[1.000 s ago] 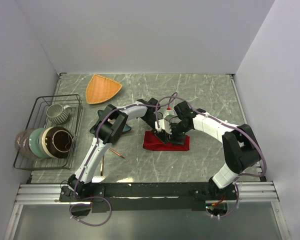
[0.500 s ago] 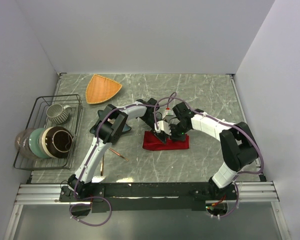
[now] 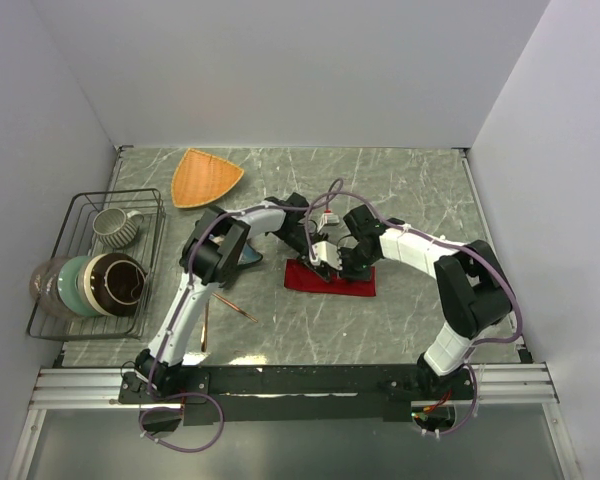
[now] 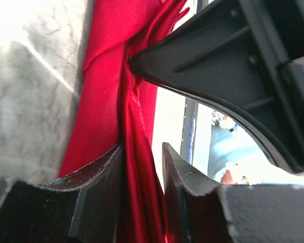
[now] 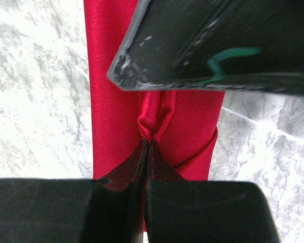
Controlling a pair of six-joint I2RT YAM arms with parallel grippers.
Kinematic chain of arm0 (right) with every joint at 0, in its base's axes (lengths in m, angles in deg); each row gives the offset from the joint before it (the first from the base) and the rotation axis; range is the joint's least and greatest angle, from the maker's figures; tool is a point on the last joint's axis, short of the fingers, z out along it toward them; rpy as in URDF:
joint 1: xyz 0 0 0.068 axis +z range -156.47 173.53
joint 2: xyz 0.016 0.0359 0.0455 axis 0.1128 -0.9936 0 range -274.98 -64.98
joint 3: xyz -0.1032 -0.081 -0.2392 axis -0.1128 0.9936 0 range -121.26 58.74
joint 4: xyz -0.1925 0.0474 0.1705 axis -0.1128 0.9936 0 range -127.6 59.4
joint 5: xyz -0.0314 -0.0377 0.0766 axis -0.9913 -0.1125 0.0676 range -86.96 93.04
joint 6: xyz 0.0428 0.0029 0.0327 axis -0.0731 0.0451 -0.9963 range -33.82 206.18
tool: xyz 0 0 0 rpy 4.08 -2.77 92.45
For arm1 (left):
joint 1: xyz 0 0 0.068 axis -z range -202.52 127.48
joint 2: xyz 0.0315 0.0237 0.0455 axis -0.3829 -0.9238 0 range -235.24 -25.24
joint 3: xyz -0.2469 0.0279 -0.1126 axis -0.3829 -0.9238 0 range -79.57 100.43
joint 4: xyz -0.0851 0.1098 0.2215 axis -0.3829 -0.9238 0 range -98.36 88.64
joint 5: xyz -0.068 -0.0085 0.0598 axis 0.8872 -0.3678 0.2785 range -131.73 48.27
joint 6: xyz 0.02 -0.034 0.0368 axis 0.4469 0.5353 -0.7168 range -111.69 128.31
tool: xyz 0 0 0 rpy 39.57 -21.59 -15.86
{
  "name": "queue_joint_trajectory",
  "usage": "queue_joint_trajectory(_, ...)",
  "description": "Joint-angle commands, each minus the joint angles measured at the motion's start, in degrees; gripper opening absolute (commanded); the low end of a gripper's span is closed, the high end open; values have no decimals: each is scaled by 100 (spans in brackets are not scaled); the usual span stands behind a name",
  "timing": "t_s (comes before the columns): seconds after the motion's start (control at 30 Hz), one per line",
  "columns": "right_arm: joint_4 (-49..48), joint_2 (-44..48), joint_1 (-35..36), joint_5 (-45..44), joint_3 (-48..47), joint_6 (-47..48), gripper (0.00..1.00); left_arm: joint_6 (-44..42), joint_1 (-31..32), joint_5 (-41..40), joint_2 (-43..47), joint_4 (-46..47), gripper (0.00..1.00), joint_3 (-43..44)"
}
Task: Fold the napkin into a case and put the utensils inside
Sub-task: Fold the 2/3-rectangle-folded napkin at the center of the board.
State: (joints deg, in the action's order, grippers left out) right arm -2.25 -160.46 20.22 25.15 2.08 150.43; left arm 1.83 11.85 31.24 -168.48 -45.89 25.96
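marble table (image 3: pixel 410 190) bears the napkin (image 3: pixel 352 285), right claw (image 5: pixel 148 143) pinching its fold, left claw (image 4: pixel 142 150) spread astride, rack (image 3: pixel 120 193) aside.

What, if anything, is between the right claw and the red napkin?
Nothing visible. The right claw is shut directly on a pinched ridge of the napkin. The left claw straddles the same cloth just beyond it, not in between.

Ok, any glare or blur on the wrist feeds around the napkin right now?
Left wrist: the table at top-left is blown out white, but the napkin reads clearly. Right wrist: even light, slight sheen on the pinched fold, the right gripper a little soft up close. Top external: a bright glare patch on the table's front edge.
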Motion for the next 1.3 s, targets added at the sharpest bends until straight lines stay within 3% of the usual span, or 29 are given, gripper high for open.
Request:
queue_joint_trajectory(0.0,7,-76,-16,-242,24,132,0,278,-159,-143,419,682,41,-112)
queue_joint_trajectory(0.33,-46,38,-24,-137,156,307,0,1069,-510,-160,876,1087,41,-86)
queue_joint_trajectory(0.57,-37,100,-24,39,59,316,0,1684,-563,-845,710,1614,38,-51)
queue_joint_trajectory(1.0,86,320,-24,276,-108,290,0,1281,-229,-1575,226,1360,39,178)
queue_joint_trajectory(1.27,340,539,-24,513,-178,158,0,824,-9,-1681,332,973,20,-103)
